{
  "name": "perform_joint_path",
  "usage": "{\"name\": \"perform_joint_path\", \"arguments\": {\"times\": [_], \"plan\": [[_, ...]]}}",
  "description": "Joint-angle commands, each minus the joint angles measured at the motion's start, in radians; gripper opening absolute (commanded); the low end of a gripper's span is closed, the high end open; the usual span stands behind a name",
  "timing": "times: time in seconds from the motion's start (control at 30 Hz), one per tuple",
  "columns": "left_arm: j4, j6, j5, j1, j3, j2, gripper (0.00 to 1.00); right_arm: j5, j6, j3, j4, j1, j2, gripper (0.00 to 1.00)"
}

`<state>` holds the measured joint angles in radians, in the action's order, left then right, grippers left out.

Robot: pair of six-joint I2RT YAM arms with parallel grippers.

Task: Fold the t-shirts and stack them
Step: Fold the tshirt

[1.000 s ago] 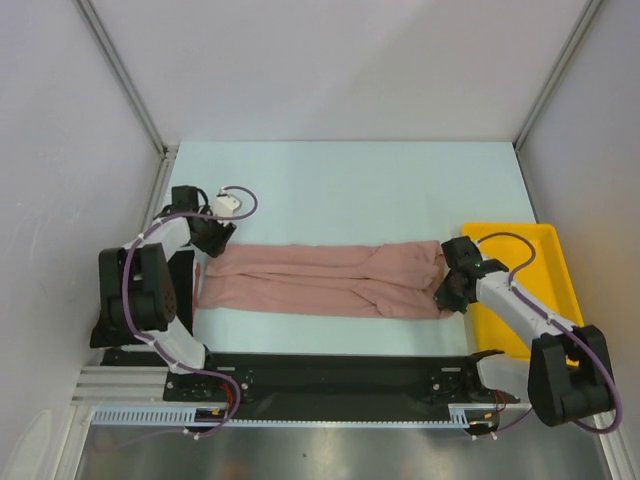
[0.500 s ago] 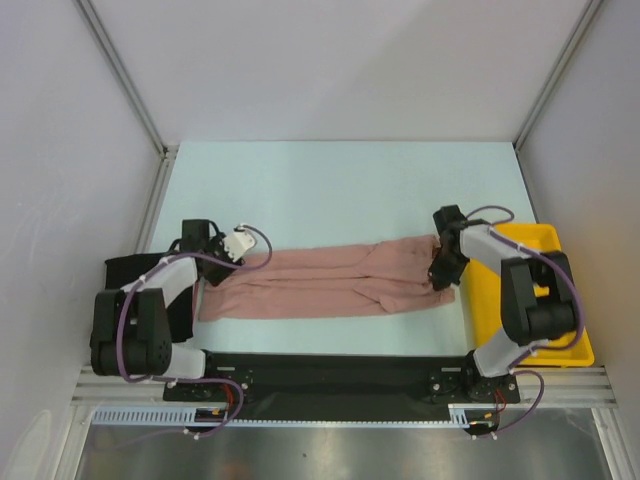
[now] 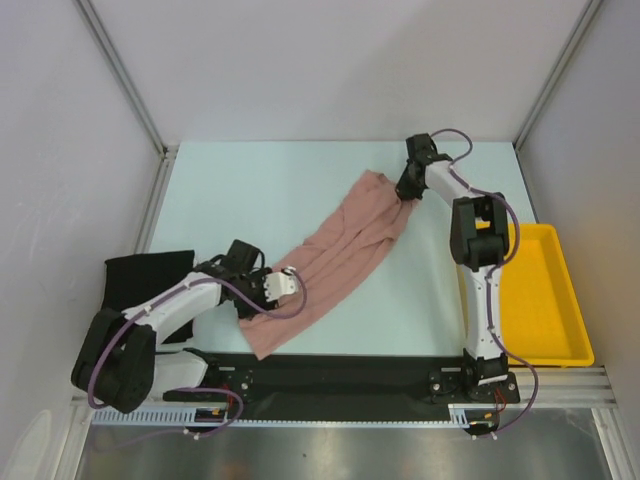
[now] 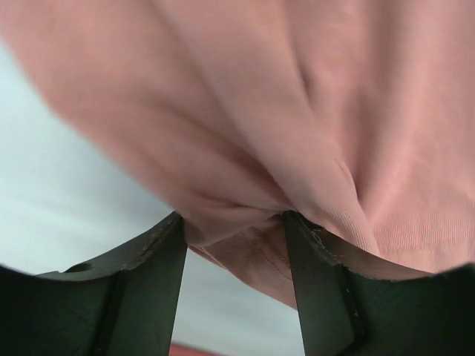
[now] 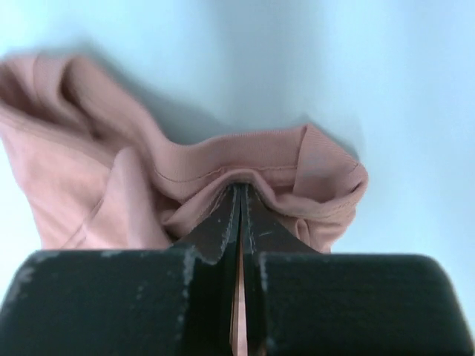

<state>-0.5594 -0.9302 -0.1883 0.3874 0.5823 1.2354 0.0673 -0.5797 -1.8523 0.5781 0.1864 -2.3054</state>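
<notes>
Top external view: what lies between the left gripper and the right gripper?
Only the pink t-shirt, stretched diagonally across the table from the left gripper near the front to the right gripper farther back; the top external view shows it.

Carrier: pale blue-green flat tabletop (image 3: 280, 190). Across middle, dusty pink cloth t-shirt (image 3: 340, 245) lies as long diagonal band, near left to far right. At near left edge, plain black cloth t-shirt (image 3: 145, 275), folded flat. Along right edge, rigid yellow plastic rectangular tray (image 3: 545, 300), apart from both shirts.
</notes>
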Motion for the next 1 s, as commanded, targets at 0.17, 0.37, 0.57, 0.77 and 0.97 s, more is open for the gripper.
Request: {"name": "perform_joint_path", "arguments": {"times": [0.17,0.37,0.57,0.77,0.97], "plan": [[-0.062,0.287,-0.26,0.324,0.08,0.211,0.59,-0.116,0.024,-0.643,0.08,0.045,-0.383,0.0],[-0.024,0.401,-0.371,0.427,0.218,0.3,0.63,-0.155,-0.022,-0.631,-0.063,0.038,-0.382,0.0],[-0.098,0.406,-0.354,0.427,0.237,0.244,0.73,-0.159,0.003,-0.665,-0.052,0.028,-0.326,0.11],[-0.298,0.37,-0.206,0.424,0.275,0.165,0.86,-0.146,0.04,-0.59,-0.017,0.002,-0.168,0.43],[-0.437,0.28,-0.172,0.42,0.257,0.052,1.0,-0.069,0.057,-0.272,-0.029,-0.005,0.001,0.53]]}}
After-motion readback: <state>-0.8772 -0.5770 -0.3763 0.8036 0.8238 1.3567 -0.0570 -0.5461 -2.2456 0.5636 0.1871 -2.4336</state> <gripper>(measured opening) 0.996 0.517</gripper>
